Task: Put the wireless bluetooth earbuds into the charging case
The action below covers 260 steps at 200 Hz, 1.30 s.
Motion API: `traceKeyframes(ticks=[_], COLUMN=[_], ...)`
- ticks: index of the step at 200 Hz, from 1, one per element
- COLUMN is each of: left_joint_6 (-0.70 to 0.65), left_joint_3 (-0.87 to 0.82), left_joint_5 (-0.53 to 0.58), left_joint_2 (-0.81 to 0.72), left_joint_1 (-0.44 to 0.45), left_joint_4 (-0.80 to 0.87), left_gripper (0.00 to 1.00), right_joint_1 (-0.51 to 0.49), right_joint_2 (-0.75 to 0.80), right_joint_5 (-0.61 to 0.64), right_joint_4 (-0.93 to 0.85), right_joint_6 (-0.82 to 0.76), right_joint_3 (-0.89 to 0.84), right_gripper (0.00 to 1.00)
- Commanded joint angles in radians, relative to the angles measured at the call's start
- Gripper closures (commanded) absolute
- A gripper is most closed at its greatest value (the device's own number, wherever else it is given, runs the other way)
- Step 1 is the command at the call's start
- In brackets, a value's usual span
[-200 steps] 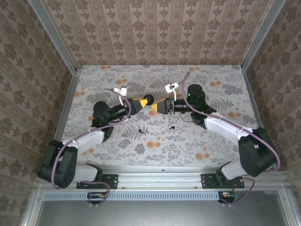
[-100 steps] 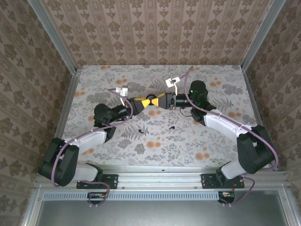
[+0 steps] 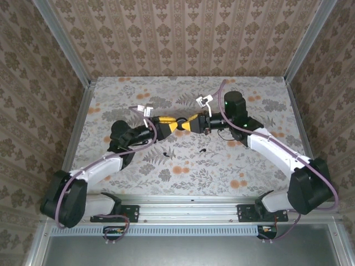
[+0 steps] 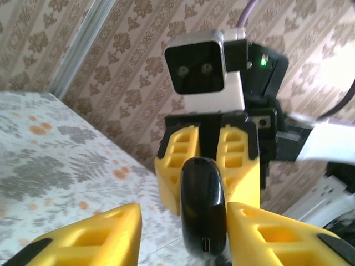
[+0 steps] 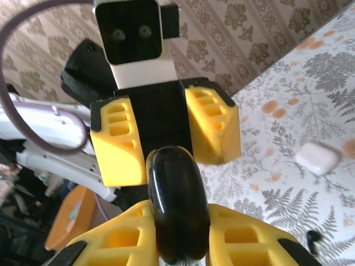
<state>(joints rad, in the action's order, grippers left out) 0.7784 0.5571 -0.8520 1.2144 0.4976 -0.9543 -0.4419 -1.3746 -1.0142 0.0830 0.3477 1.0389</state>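
The right claw [image 3: 195, 122] was clamped on a black glossy pod [image 4: 203, 210], which it held up off the floral surface [image 3: 233, 166]; in the right wrist view its two yellow fingers [image 5: 244, 238] pressed against the pod's flanks; the pod was rounded and elongated, with a small port [image 4: 206, 244] in the end turned toward the left arm; the left claw [image 3: 170, 125] faced that end with its jaws spread wide, one yellow finger on each side of the pod; whether either finger touched the pod could not be told; seen from above, the two claws met nose to nose with the pod between them; beyond the pod in the left wrist view stood the right arm's white camera block [image 4: 202, 69]; the charging case [image 5: 317, 158], a white glossy pebble, lay on the surface well apart from the pod, to the pod's right in the right wrist view; a small dark bit [image 5: 313, 236] lay on the surface near the case, likewise to the pod's right.
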Motion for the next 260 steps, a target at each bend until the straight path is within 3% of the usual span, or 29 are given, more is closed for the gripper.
traceKeyframes(ticks=[1,41,91,164,260], left_joint_6=[-0.285,-0.66,-0.916,-1.188,-1.278], left_joint_3=[0.029,0.133,0.182,0.211,0.235], left_joint_5=[0.029,0.065,0.054,0.06,0.078], left_joint_2=[-0.1,-0.221,-0.259,-0.285,-0.262], left_joint_1=[-0.001,0.005,0.013,0.04,0.096], left_joint_4=[0.32,0.849,1.084,1.282,1.343], left_gripper=[0.53,0.51,0.53,0.53,0.49], right_joint_1=[-0.001,-0.013,-0.072,-0.172,-0.257], right_joint_2=[0.037,0.036,0.002,-0.067,-0.074], right_joint_5=[0.021,0.12,0.268,0.45,0.505], right_joint_4=[-0.347,-0.543,-0.721,-0.854,-0.833], right_joint_6=[-0.295,-0.53,-0.795,-1.067,-1.219], right_joint_3=[0.082,0.143,0.222,0.312,0.308], right_gripper=[0.82,0.79,0.81,0.84,0.86])
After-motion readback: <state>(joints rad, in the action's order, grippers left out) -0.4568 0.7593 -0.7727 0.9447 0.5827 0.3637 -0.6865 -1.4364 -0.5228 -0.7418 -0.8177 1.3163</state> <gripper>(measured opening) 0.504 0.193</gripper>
